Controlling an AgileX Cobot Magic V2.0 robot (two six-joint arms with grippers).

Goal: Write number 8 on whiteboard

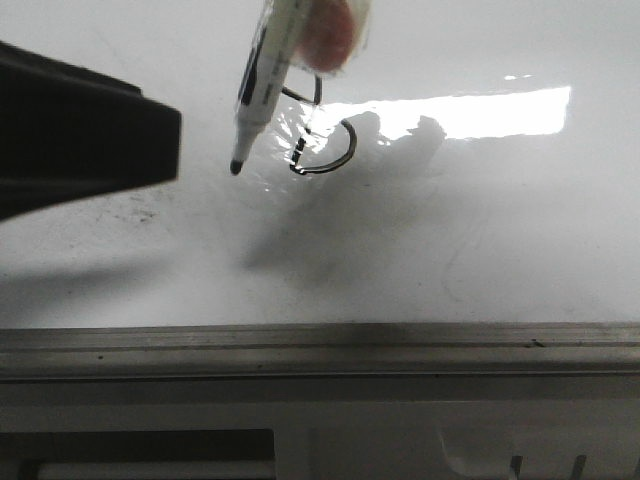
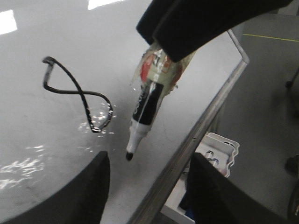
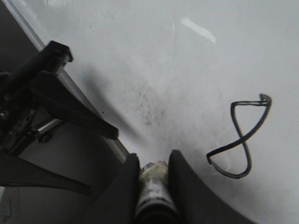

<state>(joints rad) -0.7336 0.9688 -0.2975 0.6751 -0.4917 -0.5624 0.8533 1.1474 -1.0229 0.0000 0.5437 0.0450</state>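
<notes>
Marker [image 1: 262, 80] hides the number 8 [image 1: 322, 135] top — claw cropped.

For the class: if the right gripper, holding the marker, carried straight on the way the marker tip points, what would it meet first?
Most likely the whiteboard. The right gripper aims the marker tip down at bare board just beside the number 8; the tip seems slightly lifted, though depth is unclear.

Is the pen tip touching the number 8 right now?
No. In the left wrist view the marker tip hangs beside the number 8, with bare whiteboard between them.
</notes>
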